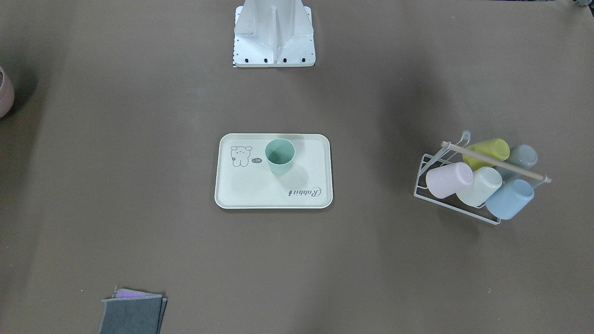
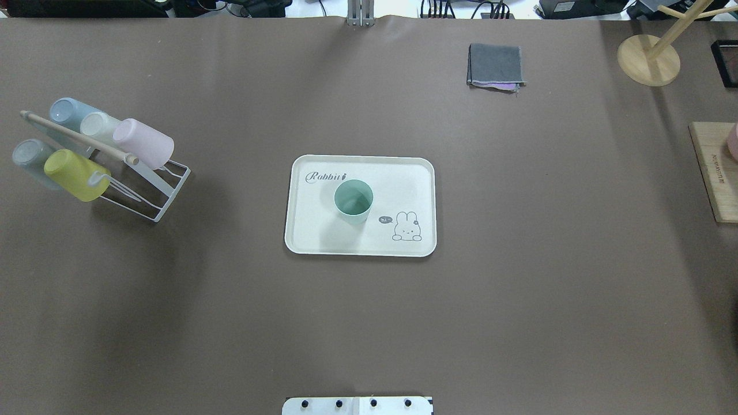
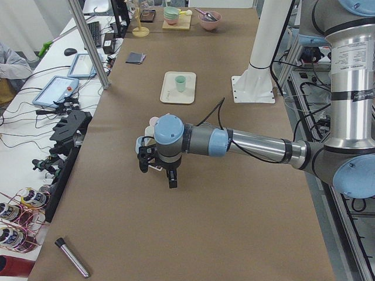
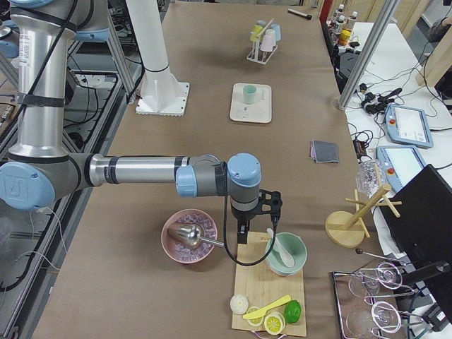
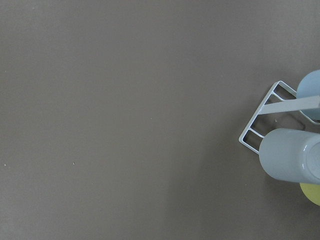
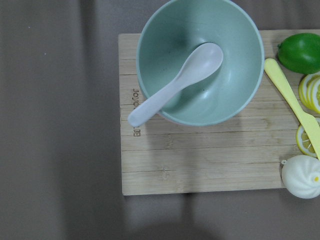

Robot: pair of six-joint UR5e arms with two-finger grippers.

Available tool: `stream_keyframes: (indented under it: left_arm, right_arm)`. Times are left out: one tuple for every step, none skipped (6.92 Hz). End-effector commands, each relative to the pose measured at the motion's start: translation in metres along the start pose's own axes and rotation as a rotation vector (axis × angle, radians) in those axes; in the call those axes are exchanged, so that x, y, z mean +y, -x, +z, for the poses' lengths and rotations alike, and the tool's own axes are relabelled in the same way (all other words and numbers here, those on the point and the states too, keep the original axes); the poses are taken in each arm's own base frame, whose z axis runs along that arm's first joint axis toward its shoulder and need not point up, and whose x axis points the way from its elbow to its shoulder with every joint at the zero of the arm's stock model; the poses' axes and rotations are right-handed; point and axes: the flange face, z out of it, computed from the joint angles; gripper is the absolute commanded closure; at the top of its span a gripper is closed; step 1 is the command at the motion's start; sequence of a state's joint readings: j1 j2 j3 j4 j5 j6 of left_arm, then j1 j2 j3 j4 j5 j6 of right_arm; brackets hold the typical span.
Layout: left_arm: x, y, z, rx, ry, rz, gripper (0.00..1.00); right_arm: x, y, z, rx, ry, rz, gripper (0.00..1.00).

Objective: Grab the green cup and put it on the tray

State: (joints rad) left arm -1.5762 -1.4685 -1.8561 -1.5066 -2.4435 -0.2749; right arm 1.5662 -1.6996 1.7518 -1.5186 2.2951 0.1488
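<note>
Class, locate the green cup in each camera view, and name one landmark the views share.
Front-facing: green cup at centre.
Overhead: green cup at centre.
Exterior left: green cup upper middle, far away.
Exterior right: green cup top middle, far away.
Left wrist: not in it.
Right wrist: not in it.
Shared landmark: the tray beneath it.

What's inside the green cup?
Nothing shows inside the green cup: the overhead view looks down its open mouth to a bare green floor. Its rim hides part of the inner wall. It stands upright on the tray.
</note>
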Motion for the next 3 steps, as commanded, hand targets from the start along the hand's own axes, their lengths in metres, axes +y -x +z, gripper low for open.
stream_keyframes:
  left_arm:
    - [-0.0021,0.0046,0.0058,-0.01,0.009,-0.002,0.02]
    - [-0.0019,0.0054,0.0067,-0.008,0.014,-0.015,0.02]
    - [0.0003,0.0117,0.0097,-0.011,0.036,-0.046,0.02]
  right_arm:
    - [0.0,0.0006,-0.0006,-0.001,-0.001,-0.001,0.0]
    - [0.0,0.0006,-0.0006,-0.001,-0.001,0.001,0.0]
    - [0.0007,0.0001,-0.0001,-0.001,0.0,0.0,0.0]
